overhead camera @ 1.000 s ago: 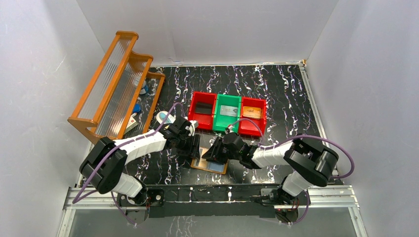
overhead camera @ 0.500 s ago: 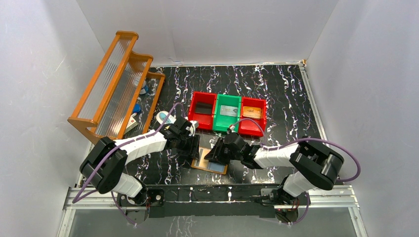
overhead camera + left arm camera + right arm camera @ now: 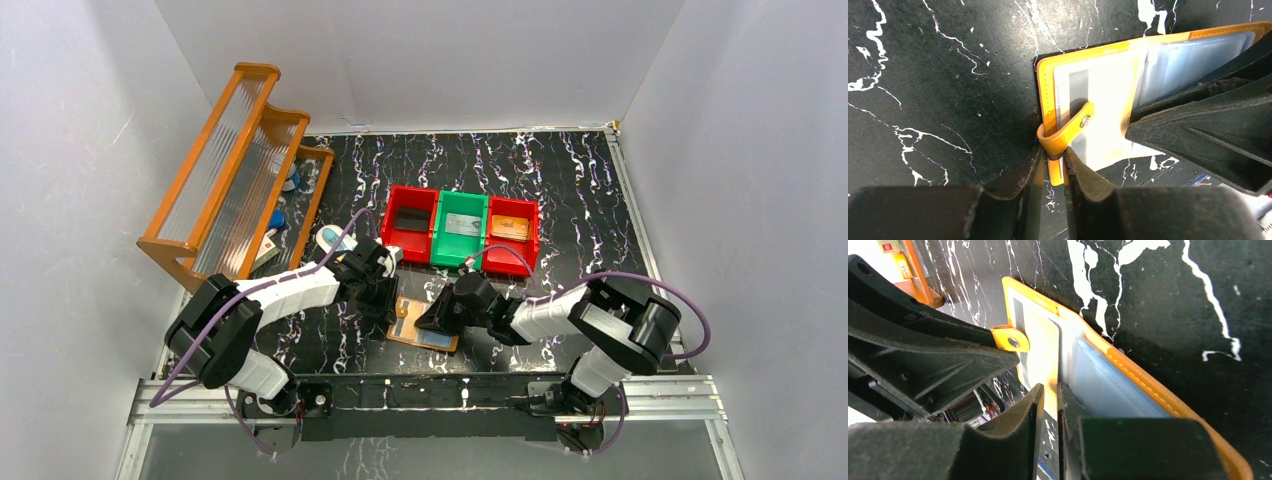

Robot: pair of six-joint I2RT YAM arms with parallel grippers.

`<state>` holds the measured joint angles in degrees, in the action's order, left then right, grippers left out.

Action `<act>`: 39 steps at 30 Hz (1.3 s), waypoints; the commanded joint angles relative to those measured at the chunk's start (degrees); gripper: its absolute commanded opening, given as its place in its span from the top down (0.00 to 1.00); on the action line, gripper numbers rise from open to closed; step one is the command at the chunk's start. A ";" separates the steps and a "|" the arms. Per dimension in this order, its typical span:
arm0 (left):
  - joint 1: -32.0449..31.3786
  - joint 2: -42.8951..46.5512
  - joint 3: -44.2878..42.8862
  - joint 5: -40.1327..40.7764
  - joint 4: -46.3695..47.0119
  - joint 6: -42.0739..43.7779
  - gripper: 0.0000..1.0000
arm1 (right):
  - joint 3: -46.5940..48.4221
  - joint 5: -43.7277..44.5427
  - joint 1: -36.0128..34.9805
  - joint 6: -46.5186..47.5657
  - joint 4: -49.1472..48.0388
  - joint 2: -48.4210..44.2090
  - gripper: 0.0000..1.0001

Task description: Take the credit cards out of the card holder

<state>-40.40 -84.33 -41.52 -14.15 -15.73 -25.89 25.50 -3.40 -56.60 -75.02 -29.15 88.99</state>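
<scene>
The orange card holder (image 3: 412, 322) lies open on the black marbled table near the front edge, between my two grippers. In the left wrist view the holder (image 3: 1048, 95) shows its clear window and snap tab (image 3: 1073, 129). My left gripper (image 3: 1054, 167) is closing on the holder's snap tab, and it also shows from above (image 3: 390, 305). My right gripper (image 3: 1050, 400) is closing on a thin shiny pale credit card (image 3: 1040, 347) at the holder's open side, seen from above too (image 3: 432, 318). A pale blue-grey card (image 3: 1113, 385) sits in a sleeve beside it.
Three bins stand behind: a red bin (image 3: 408, 222), a green bin (image 3: 460, 228) with a grey card, and a red bin (image 3: 510, 232) with an orange card. A wooden rack (image 3: 235, 170) stands at the left. A pale blue-and-white oval item (image 3: 330, 238) lies near it.
My left gripper has nearly closed, so more of the holder's left end and tab shows. My right arm has shifted a little; both grippers stay at the holder.
</scene>
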 commanded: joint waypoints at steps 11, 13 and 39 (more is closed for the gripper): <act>-3.79 -0.43 4.02 -1.28 3.38 -5.76 0.94 | -4.73 0.02 -0.44 -4.56 -19.07 3.90 0.79; -3.85 0.04 4.85 -0.81 3.66 -6.78 0.97 | -6.82 0.00 -0.53 -4.79 -22.64 4.32 0.84; -3.86 3.01 6.73 8.06 0.39 -9.72 1.00 | -18.55 0.39 1.67 -5.35 -14.18 -8.92 0.83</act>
<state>-43.66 -80.88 -36.36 -9.39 -9.30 -36.03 8.91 -3.16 -55.70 -79.61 -44.95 81.28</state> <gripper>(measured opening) 0.051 0.159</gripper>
